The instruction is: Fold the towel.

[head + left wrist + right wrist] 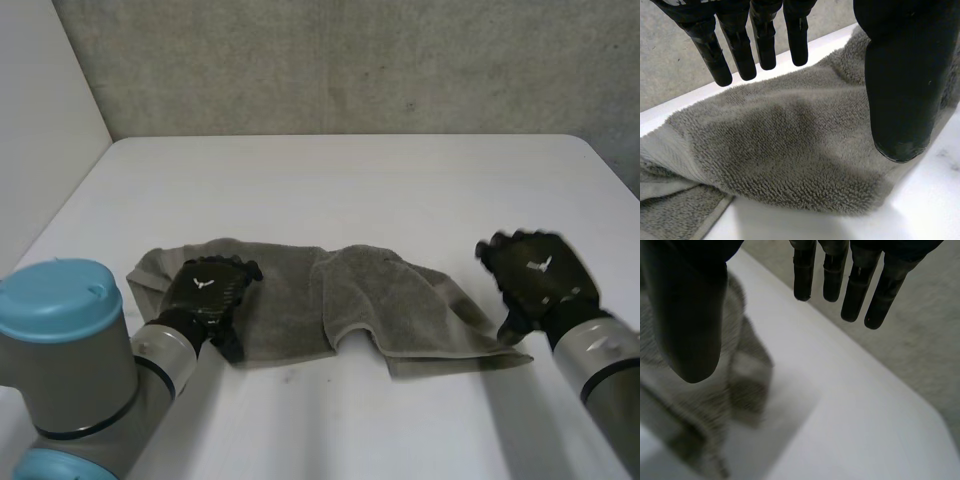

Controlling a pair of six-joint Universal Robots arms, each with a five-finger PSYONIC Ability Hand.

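Observation:
A grey towel (350,305) lies rumpled across the near part of the white table (350,180), its middle bunched into a fold. My left hand (207,290) hovers over the towel's left end, fingers (740,50) straight and thumb (902,90) apart, holding nothing; the towel (785,145) lies under its palm. My right hand (537,275) is just off the towel's right end, above the table, with straight fingers (855,290) and thumb (687,320) spread. The towel's right end (700,405) lies beside that thumb.
A grey wall (350,60) rises behind the table's far edge. A pale wall (40,120) stands at the left. Bare tabletop stretches beyond the towel and to the right of my right hand.

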